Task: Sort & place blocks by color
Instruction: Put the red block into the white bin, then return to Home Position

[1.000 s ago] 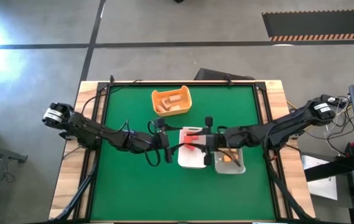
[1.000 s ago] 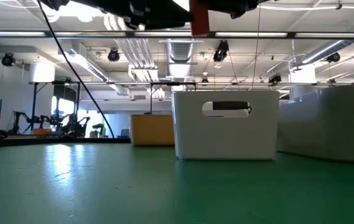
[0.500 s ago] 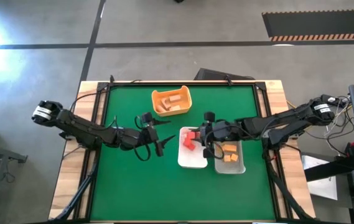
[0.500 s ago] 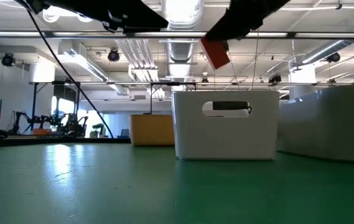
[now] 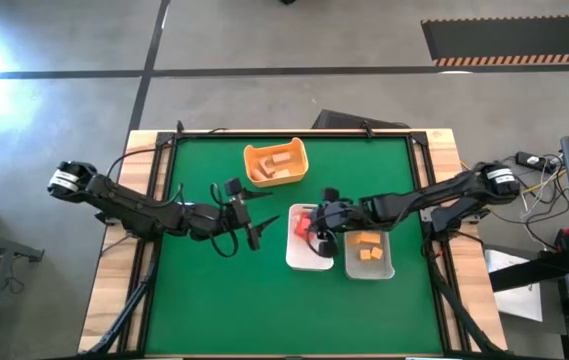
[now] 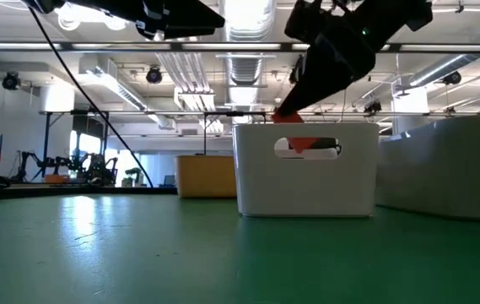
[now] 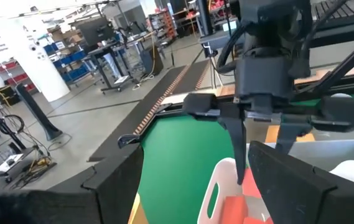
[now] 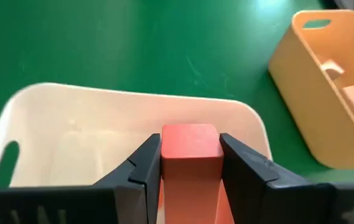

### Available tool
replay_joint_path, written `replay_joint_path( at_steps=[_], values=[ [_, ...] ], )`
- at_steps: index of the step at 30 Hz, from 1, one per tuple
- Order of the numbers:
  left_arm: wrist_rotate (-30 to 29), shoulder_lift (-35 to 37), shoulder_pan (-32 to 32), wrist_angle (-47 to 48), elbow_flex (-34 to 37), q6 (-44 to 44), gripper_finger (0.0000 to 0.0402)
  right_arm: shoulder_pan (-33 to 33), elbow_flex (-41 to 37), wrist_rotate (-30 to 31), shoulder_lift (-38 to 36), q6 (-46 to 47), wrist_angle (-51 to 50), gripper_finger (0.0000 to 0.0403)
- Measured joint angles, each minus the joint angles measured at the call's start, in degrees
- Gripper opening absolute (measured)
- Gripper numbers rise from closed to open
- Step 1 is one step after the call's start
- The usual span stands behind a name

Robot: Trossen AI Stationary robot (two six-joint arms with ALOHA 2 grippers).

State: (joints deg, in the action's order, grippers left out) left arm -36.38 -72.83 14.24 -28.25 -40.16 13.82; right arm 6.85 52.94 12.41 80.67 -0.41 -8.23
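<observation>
One red block [image 8: 190, 152] sits clamped between the fingers of my right end effector [image 8: 190, 163], over the white tray [image 8: 71, 127]; in the low view it shows at the tray's rim, partly through the handle slot. Its long axis runs across my fingers, the free end pointing back and down into the tray; its rear end is cut off in my wrist view. More red blocks [image 5: 301, 221] lie in that tray, mostly hidden under my arm from above. Orange blocks [image 5: 367, 248] lie in the clear tray [image 5: 385, 268] beside it, tan blocks [image 5: 279, 163] in the yellow-orange tub [image 5: 254, 156]. My left end effector [image 5: 252, 215] hangs empty, fingers apart, above the green surface [image 5: 214, 300], near the white tray.
</observation>
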Motion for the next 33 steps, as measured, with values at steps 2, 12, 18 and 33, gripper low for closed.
replay_joint_path(
  at_steps=[2, 12, 18, 33],
  values=[
    [0.0, -0.2, 0.0, 0.1, 0.0, 0.0, 0.0272, 0.0, 0.0, 0.0, 1.0, 0.1, 0.0, 0.0138],
    [0.0, -0.4, 0.0, 0.2, 0.1, 0.0, 0.0272, 0.0, 0.1, 0.1, -0.8, 1.3, -0.5, 0.0311],
    [0.1, -0.4, 0.0, 0.2, 0.2, -0.3, 0.0272, 0.0, 0.1, 0.5, -5.3, -0.1, -2.4, 0.0312],
    [1.7, -1.5, -1.3, 0.3, 2.1, -14.0, 0.026, -1.0, -10.0, 3.3, -20.0, -9.7, 4.2, 0.0176]
  ],
)
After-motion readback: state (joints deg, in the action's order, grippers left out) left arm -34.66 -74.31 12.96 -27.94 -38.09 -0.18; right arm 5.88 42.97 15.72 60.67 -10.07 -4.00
